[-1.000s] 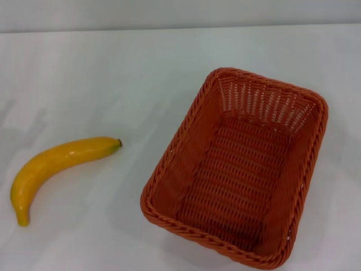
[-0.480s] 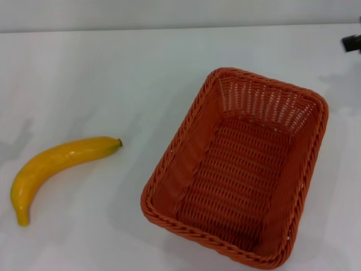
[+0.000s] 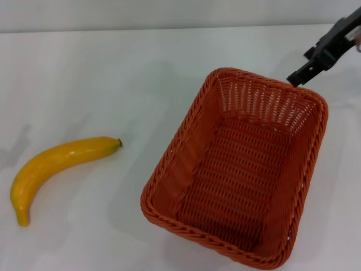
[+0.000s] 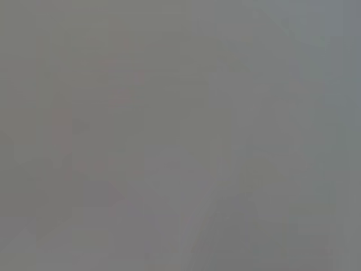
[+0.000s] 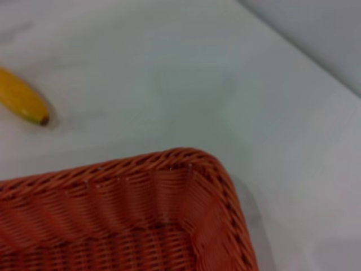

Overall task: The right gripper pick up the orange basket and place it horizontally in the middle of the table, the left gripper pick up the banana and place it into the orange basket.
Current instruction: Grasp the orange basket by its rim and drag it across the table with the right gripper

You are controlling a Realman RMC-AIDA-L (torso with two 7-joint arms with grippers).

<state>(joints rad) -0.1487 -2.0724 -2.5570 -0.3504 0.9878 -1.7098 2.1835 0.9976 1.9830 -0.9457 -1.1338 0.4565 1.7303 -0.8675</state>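
Right tool [image 3: 299,76] is in view at the upper right of the head view, a black piece angled down toward the far rim of the basket [image 3: 237,169]. Its tip sits just at or above the far right corner of the rim; can't tell if it touches. Only one dark finger end shows, but the tool is open. Nothing visibly gripped.

Basket rests on the white bench [image 3: 113,73], right of centre, long axis running roughly near-to-far and skewed a bit, near end swung left. It is empty, open side up, woven floor visible.

Banana [image 3: 53,166] lies flat on the bench at the left, well apart from the basket. Dark tip points toward the basket, stem end toward the near left, curve bowing away from the robot.

Right wrist view: looks down on one rounded corner of the basket [image 5: 169,214], braided rim and sloped inner wall in frame, bare bench [image 5: 186,79] beyond it. The dark-tipped end of the banana [image 5: 22,101] shows at the picture's edge, apart from the basket. The tool's own fingers don't show there.

Left wrist view: uniform grey, nothing identifiable. Left tool appears in no view.
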